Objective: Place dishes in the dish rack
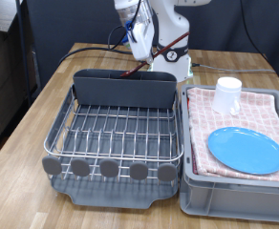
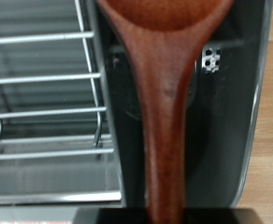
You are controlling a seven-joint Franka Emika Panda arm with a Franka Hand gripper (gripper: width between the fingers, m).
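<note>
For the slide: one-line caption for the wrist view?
Wooden spoon hanging bowl-first over the caddy, wire rack alongside.

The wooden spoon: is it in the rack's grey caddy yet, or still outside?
Partly in. The wooden spoon has its bowl down inside the utensil caddy, while the gripper above holds its handle.

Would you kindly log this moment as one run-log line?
gripper: shut on wooden spoon | over utensil caddy of dish rack | blue plate, white cup: on checked cloth
</note>
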